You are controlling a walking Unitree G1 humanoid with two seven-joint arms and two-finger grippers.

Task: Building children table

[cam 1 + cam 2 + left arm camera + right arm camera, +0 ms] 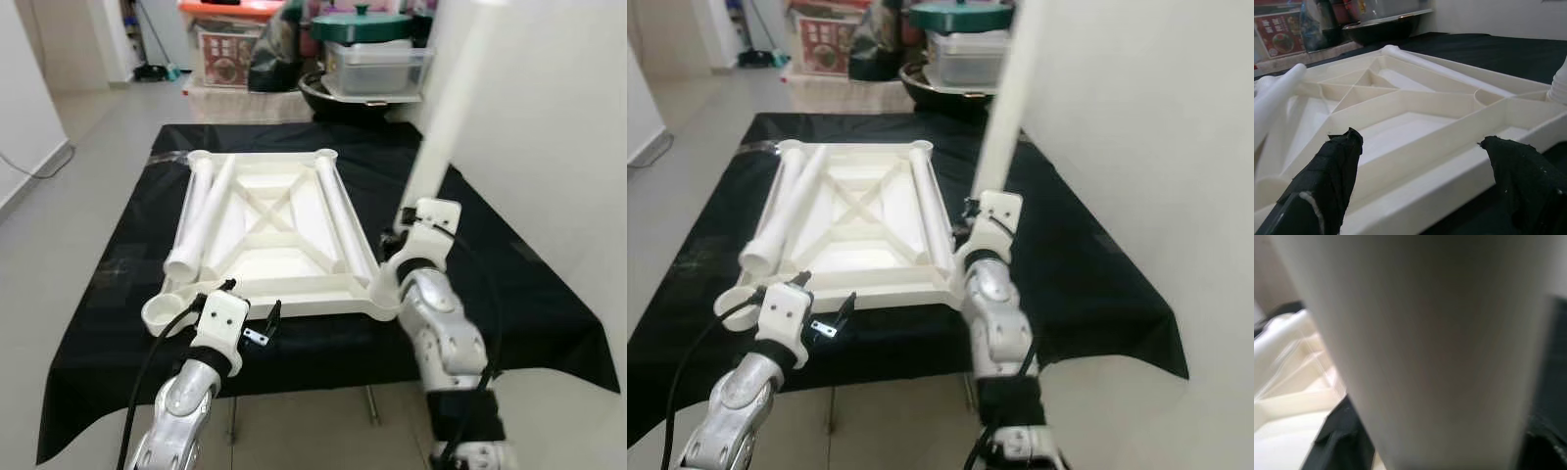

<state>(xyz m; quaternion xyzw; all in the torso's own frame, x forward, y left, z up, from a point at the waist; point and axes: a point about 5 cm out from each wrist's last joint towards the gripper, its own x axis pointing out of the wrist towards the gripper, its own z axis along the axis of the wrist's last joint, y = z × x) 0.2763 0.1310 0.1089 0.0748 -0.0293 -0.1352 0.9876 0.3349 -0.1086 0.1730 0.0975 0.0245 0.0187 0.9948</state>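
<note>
Underneath, black cloth [509, 284] over a table on tiled floor [88, 147].

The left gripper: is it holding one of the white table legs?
No, the left gripper is open with nothing between its fingers, facing the tabletop's edge.

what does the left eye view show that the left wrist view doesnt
The left eye view alone shows both silver arms, the right gripper holding a long white table leg upright at the near right corner of the tabletop, and the whole black cloth.

The left wrist view alone shows the left gripper's open black fingers up close.

Both show the upturned white plastic tabletop with its crossed ribs, and loose white legs lying in it.
</note>
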